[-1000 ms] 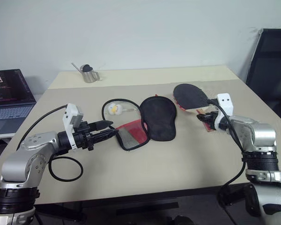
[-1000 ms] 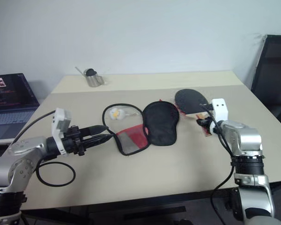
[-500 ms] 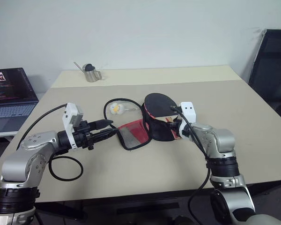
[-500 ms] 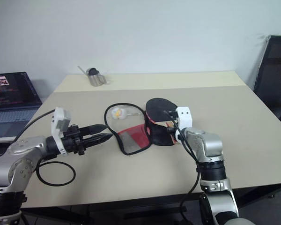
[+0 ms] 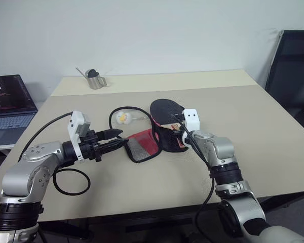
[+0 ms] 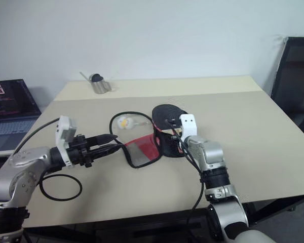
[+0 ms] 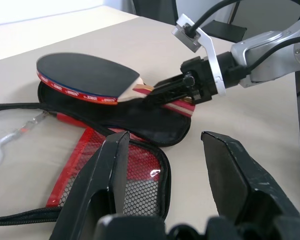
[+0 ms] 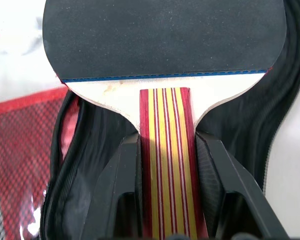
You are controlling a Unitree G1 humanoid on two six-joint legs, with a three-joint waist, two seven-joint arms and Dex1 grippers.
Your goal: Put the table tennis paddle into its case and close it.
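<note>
The table tennis paddle [image 5: 165, 109], with a black face and a striped wooden handle [image 8: 166, 150], hangs tilted just above the black half of the case [image 5: 168, 139]. My right gripper [image 5: 180, 132] is shut on the handle, one finger [image 8: 121, 190] on each side. The case lies open at mid-table, and its red mesh half [image 5: 143, 144] points toward my left gripper [image 5: 120, 138]. That gripper is level and open at the mesh half's near edge [image 7: 140, 170], with nothing between its fingers [image 7: 110, 165].
A small white-yellow plush charm [image 5: 123, 117] lies inside the black zip rim of the case's mesh half. A metal cup [image 5: 96, 81] stands at the table's far left. A laptop [image 5: 7, 104] is off to the left, a black cable ring [image 5: 71, 181] near the front edge, a dark chair [image 5: 294, 66] at right.
My right gripper has carried the paddle left, from the right of the case to over its black half. The left arm and the case have stayed put.
</note>
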